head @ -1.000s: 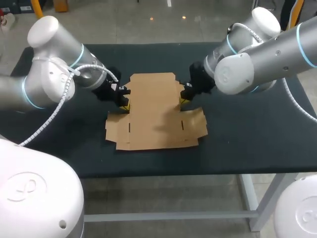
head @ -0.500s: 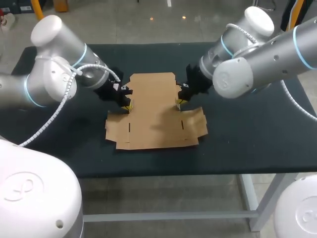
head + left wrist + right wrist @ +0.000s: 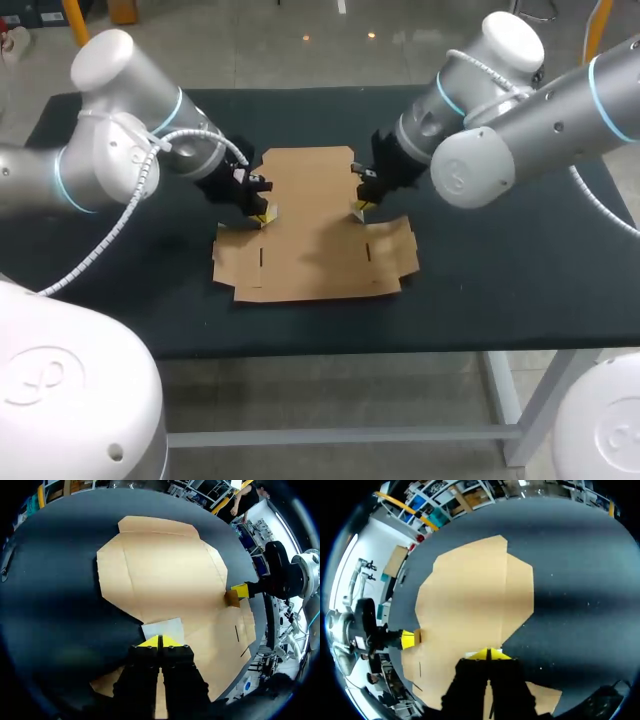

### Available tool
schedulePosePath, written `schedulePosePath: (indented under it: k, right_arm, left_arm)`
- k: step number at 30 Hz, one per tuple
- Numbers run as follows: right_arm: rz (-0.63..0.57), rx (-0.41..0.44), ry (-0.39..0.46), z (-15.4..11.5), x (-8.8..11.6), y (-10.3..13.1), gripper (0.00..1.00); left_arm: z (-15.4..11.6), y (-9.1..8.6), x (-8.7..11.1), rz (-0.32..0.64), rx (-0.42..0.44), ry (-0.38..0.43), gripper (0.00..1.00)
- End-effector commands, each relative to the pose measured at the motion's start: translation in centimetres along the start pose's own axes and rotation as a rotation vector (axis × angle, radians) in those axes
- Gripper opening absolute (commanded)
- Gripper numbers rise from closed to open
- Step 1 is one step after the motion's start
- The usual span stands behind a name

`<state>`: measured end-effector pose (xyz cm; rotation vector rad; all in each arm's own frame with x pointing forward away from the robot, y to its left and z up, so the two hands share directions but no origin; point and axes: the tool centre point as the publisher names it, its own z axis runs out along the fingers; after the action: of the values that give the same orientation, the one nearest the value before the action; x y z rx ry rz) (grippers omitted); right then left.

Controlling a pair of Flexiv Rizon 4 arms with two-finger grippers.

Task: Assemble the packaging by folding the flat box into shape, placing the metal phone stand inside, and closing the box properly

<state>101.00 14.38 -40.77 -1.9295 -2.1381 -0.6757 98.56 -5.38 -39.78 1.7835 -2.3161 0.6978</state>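
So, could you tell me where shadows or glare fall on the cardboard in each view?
Head view: a soft arm shadow darkens the middle of the flat brown cardboard box. Left wrist view: the flap pinched in the left fingers looks pale from its white underside, not from glare. Right wrist view: a shadow band crosses the cardboard and the black table.

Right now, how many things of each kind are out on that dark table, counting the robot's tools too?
flat cardboard box: 1
yellow-tipped tools: 2 (left tool, right tool)
Total: 3
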Motion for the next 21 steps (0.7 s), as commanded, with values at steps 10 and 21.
schedulePosePath:
  k: [10,21]
  right_arm:
    - [-0.005,-0.003,-0.011,0.8,0.6,-0.5,0.00]
    - [0.007,0.037,-0.021,1.6,0.5,-0.7,0.00]
  left_arm:
    - [0.6,-0.3,0.3,-0.004,-0.019,-0.007,0.00]
    - [1.3,-0.5,0.3,-0.016,-0.022,-0.023,0.00]
